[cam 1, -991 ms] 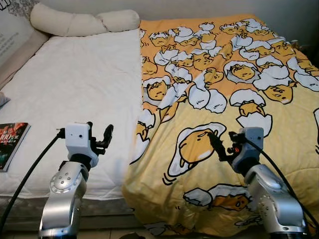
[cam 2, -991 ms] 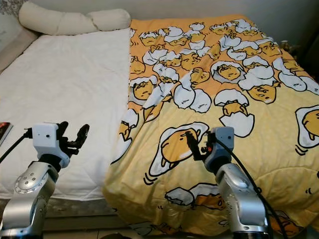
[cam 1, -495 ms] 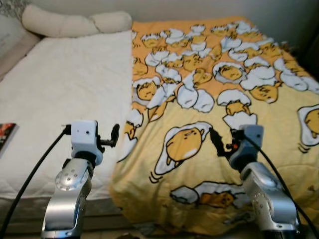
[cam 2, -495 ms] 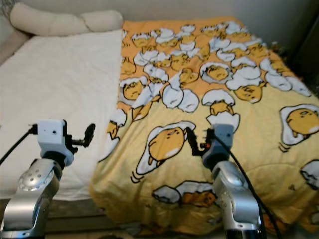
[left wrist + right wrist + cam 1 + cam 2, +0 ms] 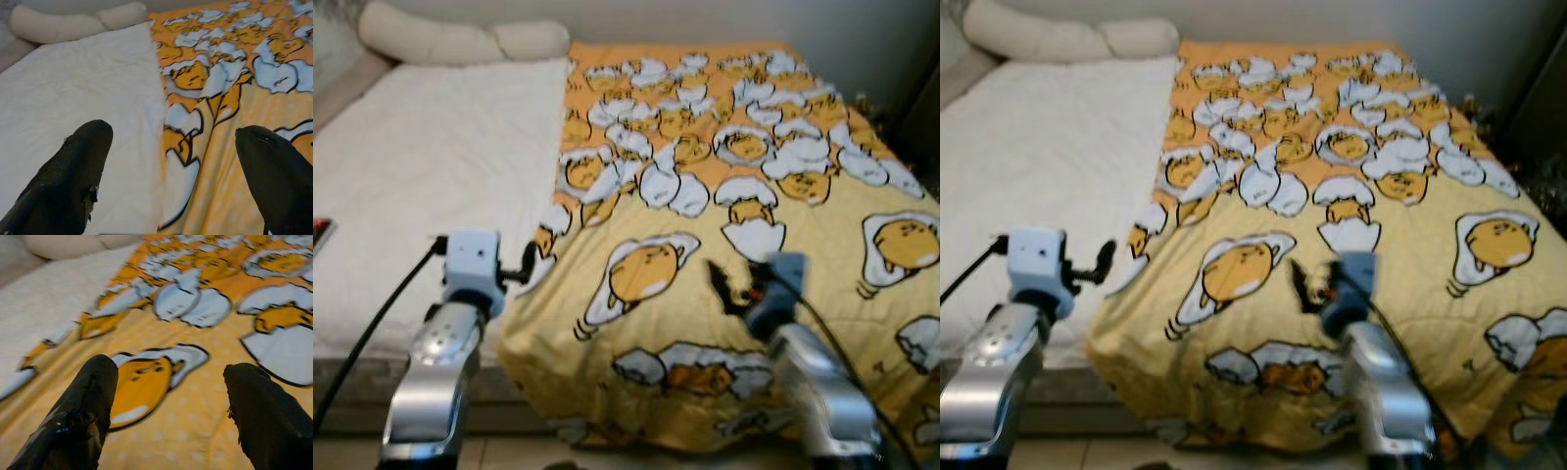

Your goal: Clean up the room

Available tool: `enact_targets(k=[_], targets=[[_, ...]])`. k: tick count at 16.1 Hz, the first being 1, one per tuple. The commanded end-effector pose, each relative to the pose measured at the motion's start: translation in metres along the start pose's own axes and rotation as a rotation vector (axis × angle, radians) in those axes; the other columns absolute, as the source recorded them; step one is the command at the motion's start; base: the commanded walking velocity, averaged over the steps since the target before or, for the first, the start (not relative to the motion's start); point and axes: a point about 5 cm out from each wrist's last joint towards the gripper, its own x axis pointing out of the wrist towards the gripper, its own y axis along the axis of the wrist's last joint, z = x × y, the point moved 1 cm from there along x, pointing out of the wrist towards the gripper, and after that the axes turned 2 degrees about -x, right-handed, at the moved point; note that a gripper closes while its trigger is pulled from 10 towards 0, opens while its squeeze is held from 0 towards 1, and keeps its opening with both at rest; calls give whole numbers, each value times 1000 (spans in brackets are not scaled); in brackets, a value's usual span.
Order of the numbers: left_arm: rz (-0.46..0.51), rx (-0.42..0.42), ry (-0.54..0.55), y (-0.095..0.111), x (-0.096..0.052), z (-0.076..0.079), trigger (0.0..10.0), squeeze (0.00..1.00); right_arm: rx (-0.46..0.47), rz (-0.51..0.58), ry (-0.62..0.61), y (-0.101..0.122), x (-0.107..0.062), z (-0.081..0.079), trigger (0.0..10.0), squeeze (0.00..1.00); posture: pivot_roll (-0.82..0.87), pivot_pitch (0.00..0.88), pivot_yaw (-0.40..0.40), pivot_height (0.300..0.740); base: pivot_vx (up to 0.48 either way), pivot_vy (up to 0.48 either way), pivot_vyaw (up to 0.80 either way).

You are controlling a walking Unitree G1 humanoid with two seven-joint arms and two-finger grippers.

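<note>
A yellow blanket [image 5: 734, 176] printed with cartoon eggs covers the right half of the bed and hangs over its near edge. The left half shows a bare white sheet [image 5: 431, 157], with a long cream pillow [image 5: 460, 39] at the head. My left gripper [image 5: 527, 266] is held up at the blanket's left border near the foot of the bed, and in the left wrist view its gripper [image 5: 171, 171] is open and holds nothing. My right gripper [image 5: 722, 287] hovers over the blanket near the foot, and the right wrist view shows that gripper [image 5: 168, 416] open too.
A book's corner [image 5: 319, 231] lies on the sheet at the far left edge. Dark furniture [image 5: 1542, 127] stands beside the bed on the right. A strip of tiled floor [image 5: 509, 455] runs below the bed's foot.
The whole picture has shifted left and blurred, so the camera has moved right. The book is now almost out of view. Both grippers stay raised and open.
</note>
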Motion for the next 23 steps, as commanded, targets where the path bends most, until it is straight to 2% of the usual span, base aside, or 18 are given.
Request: enact_targets(k=[1, 5, 10, 23], targets=[[4, 14, -15, 3, 0, 4, 10000, 800, -13, 22, -26, 7, -1, 8, 10000, 0, 32, 0, 27, 740, 0, -322, 0], [1, 9, -13, 4, 1, 6, 10000, 800, -38, 16, -20, 7, -1, 6, 10000, 0, 16, 0, 25, 740, 0, -321, 0], [-10, 19, -25, 1, -2, 13, 10000, 804, -46, -17, -98, 2, -7, 24, 10000, 0, 39, 0, 4, 740, 0, -319, 0], [-7, 25, -25, 6, 3, 11, 10000, 800, -79, -32, -84, 0, 0, 14, 10000, 0, 33, 0, 15, 740, 0, -320, 0]])
